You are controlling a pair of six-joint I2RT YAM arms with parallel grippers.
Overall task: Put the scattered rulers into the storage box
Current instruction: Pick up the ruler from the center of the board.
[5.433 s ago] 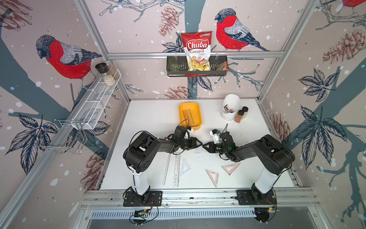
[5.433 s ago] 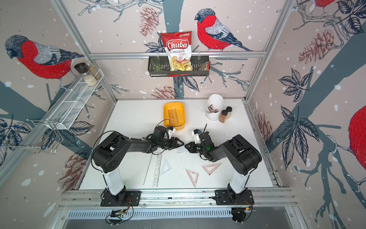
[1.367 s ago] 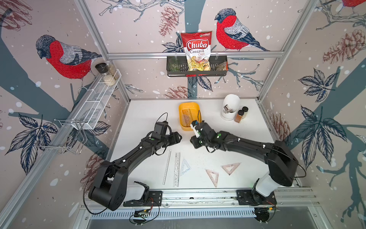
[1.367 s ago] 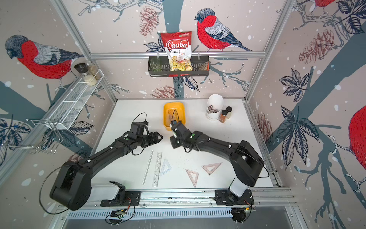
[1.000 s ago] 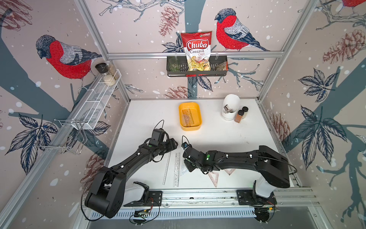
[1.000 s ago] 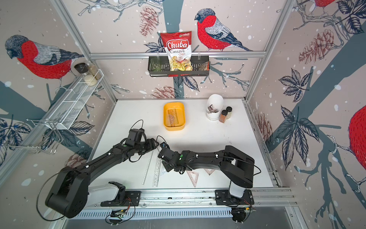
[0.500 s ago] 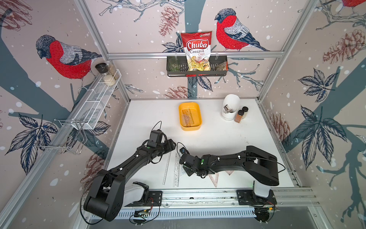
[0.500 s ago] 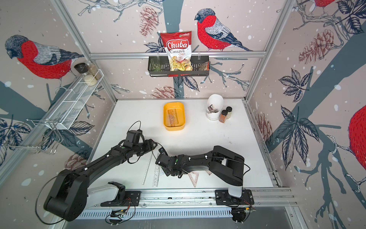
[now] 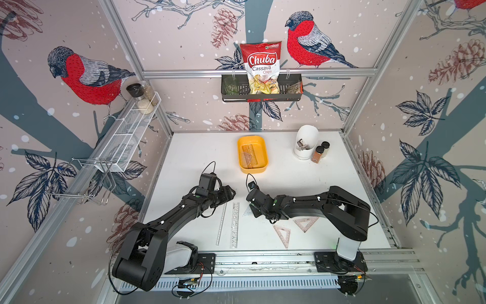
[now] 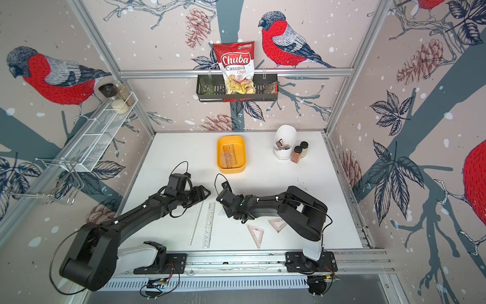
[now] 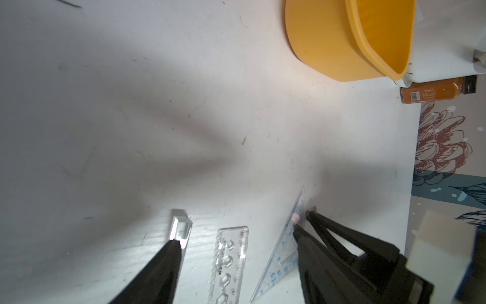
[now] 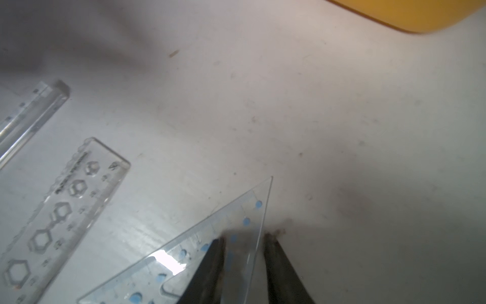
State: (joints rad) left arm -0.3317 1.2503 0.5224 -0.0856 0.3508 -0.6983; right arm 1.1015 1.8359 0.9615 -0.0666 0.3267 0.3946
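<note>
On the white table (image 9: 289, 189), right end effector (image 12: 242, 237) straddles one edge of the blue triangle (image 12: 223, 218), unclenched; left end effector (image 9: 231, 193) gapes.

White table (image 9: 289, 184) carries rulers (image 9: 234, 223), yellow box (image 9: 252, 170), pot (image 9: 307, 136), jars (image 9: 317, 155).

My left gripper (image 11: 238, 238) gapes over a clear straight ruler (image 11: 180, 226), a stencil ruler (image 11: 231, 263) and a blue triangle (image 11: 281, 258); the yellow-orange storage box (image 11: 323, 39) stands well apart.
</note>
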